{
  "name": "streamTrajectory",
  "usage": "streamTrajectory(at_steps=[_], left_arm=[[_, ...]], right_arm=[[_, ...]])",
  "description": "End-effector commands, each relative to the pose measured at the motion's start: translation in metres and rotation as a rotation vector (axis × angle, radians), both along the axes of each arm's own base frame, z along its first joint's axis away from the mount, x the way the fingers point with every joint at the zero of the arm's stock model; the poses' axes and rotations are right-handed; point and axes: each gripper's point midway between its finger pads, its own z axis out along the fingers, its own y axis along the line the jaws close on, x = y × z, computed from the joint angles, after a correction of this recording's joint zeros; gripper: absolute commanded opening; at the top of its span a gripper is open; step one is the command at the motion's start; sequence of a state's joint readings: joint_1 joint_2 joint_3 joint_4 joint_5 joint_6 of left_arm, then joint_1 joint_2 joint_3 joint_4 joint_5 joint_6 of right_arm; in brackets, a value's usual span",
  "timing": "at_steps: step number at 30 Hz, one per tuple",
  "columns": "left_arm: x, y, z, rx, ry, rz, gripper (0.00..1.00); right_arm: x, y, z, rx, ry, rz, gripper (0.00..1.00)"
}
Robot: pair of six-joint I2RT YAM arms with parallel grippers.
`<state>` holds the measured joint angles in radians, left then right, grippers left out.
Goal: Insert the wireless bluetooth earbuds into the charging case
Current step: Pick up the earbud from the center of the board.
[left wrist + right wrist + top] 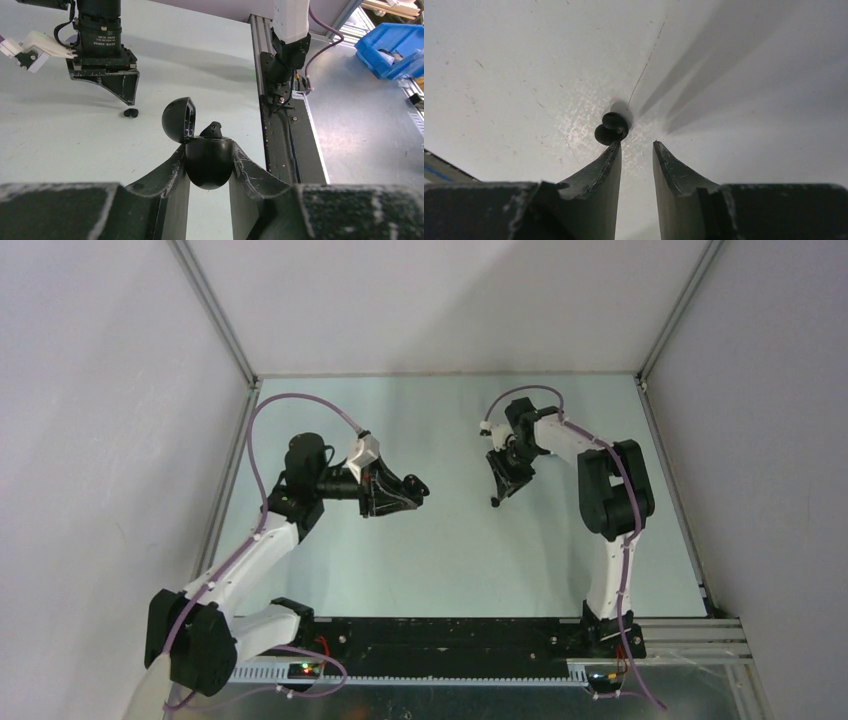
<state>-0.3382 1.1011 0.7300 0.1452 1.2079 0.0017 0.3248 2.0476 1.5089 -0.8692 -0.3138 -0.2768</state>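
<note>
One seated earbud (214, 129) in left gripper's (208, 151) clenched case (209, 170), one loose earbud (611, 128) beside right gripper's (636, 146) parted jaws.

left arm (248, 552), right arm (608, 575): white links, black joints, purple cables (300, 395); fingers (596, 180) black, scuffed

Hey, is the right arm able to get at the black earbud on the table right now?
Probably yes. The right gripper is open just by the earbud, nothing blocking. The bud lies off one fingertip, not between the two, so a small sideways shift looks needed.
</note>
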Motion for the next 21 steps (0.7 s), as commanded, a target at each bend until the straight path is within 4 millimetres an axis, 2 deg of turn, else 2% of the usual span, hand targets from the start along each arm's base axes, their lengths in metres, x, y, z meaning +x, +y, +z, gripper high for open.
streamTrajectory(at_steps=[1, 10, 13, 16, 21], left_arm=[[-0.001, -0.002, 0.024, -0.026, -0.092, -0.02, 0.0], [-0.001, -0.002, 0.023, -0.026, -0.092, -0.02, 0.0], [-0.001, -0.002, 0.024, -0.024, -0.096, -0.022, 0.0], [-0.002, -0.002, 0.023, -0.022, -0.095, -0.024, 0.0], [-0.001, -0.002, 0.022, -0.022, -0.093, -0.025, 0.0]], right_arm=[[-0.002, 0.014, 0.026, 0.118, 0.033, -0.066, 0.34], [-0.009, 0.03, 0.006, 0.051, 0.042, -0.03, 0.3], [-0.01, 0.029, 0.001, 0.032, 0.047, -0.028, 0.3], [-0.007, 0.026, 0.007, 0.061, 0.043, -0.047, 0.29], [-0.001, 0.02, 0.034, 0.186, 0.034, -0.082, 0.3]])
